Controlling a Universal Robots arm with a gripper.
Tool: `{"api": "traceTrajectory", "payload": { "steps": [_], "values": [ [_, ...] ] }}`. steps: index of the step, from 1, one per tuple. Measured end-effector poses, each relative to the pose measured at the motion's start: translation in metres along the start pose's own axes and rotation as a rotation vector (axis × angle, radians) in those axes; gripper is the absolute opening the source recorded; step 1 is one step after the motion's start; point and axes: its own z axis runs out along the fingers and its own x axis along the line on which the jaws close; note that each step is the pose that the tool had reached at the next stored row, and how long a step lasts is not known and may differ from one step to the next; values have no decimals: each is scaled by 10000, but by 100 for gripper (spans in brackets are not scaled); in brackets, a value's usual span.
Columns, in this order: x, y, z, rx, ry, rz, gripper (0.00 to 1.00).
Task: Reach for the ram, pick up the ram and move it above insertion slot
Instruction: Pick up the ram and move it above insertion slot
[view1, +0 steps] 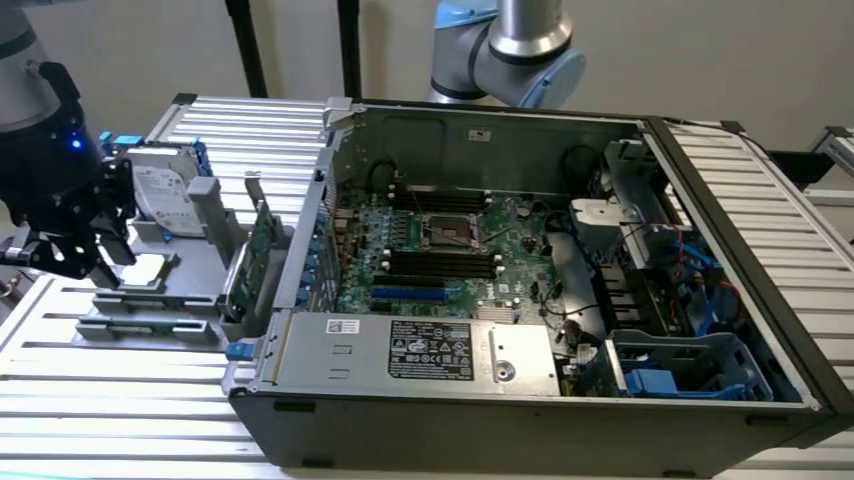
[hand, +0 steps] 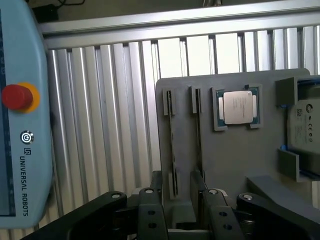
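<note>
Two thin dark ram sticks stand on edge in parallel slots of a grey holder (hand: 250, 165), one ram (hand: 173, 145) beside the other (hand: 199, 135). My black gripper (hand: 182, 202) hangs above the holder's end, open, with a finger (hand: 151, 210) on either side of the two slots' near ends and nothing held. From the exterior view the gripper (view1: 74, 262) hovers over the holder (view1: 154, 325) at the exterior view's left. The black memory slots (view1: 441, 262) lie on the motherboard inside the open computer case (view1: 534, 400).
A CPU (hand: 238, 107) and a silver hard drive with blue rails (hand: 306, 125) sit on the holder too. A taller green card (view1: 256, 250) stands near the case wall. A teach pendant with a red button (hand: 17, 96) lies on the slatted table (hand: 115, 125).
</note>
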Motion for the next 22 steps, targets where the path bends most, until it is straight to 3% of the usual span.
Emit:
{"api": "traceTrajectory", "payload": {
  "steps": [22],
  "values": [
    [-5, -9, 399, 1, 1, -42, 36]
  ]
}}
